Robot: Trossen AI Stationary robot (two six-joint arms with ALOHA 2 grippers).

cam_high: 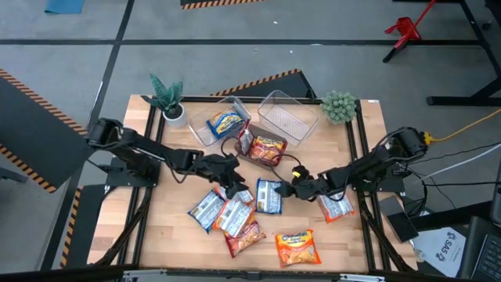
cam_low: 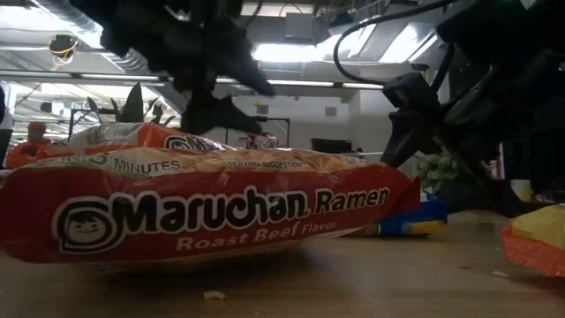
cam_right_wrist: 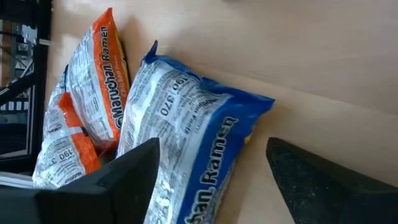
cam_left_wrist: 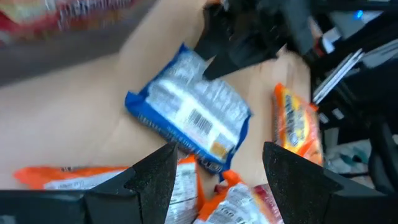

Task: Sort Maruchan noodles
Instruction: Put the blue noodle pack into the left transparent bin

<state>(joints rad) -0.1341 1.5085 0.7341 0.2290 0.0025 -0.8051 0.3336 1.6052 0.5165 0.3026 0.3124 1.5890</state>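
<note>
A blue Maruchan packet [cam_high: 268,196] lies flat on the wooden table between my two grippers, back side up. My left gripper [cam_high: 235,186] is open on its left; the left wrist view [cam_left_wrist: 217,149] looks along the packet [cam_left_wrist: 193,118]. My right gripper [cam_high: 294,189] is open at the packet's right end, fingers to either side of it in the right wrist view [cam_right_wrist: 212,142]. Whether it touches the packet [cam_right_wrist: 186,137], I cannot tell. Orange, blue-white and red packets [cam_high: 235,215] lie in a loose pile near the front. A red Roast Beef packet [cam_low: 203,216] fills the low view.
Two clear bins stand at the back: one [cam_high: 223,125] holds a blue-yellow packet, the other [cam_high: 288,116] is beside it. A red packet [cam_high: 266,149] lies in front of them. Potted plants [cam_high: 168,98] [cam_high: 338,106] stand at the back corners. More packets [cam_high: 335,206] [cam_high: 297,247] lie front right.
</note>
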